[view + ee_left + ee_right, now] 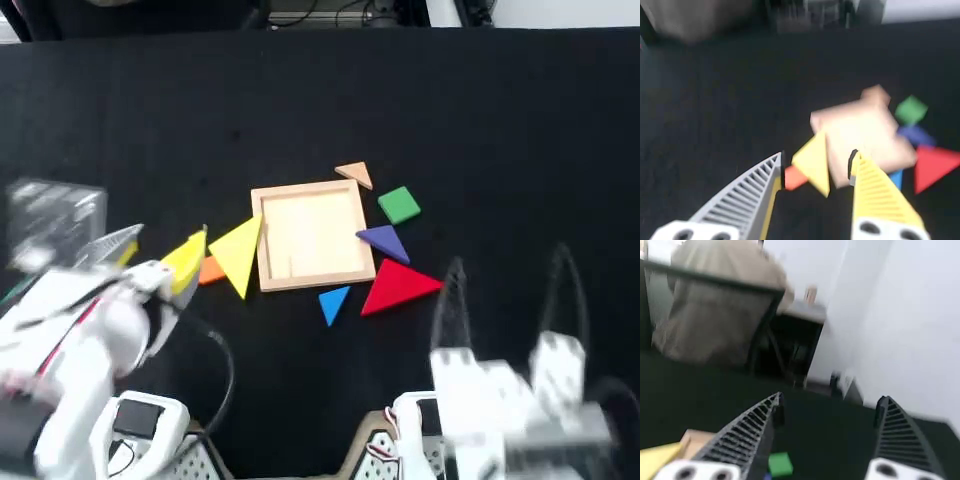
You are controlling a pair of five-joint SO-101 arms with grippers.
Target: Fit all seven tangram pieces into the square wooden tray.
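Left wrist view, left tool (816, 158): part open, grips nothing, large yellow triangle piece (813, 171) just ahead of it.
Right wrist view, right tool (830, 401): wide open, grips nothing.
Tray: square wooden tray (315, 235) on black tabletop (450, 110), yellow triangle just beside it.

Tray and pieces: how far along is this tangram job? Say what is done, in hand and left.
Done: nothing; the tray is bare. In hand: the left gripper is open by the yellow triangle, gripping nothing; the right gripper is open, holding nothing. Left: all seven lie outside the tray: that triangle plus the orange piece, tan triangle, green square, purple piece, red triangle, blue triangle.
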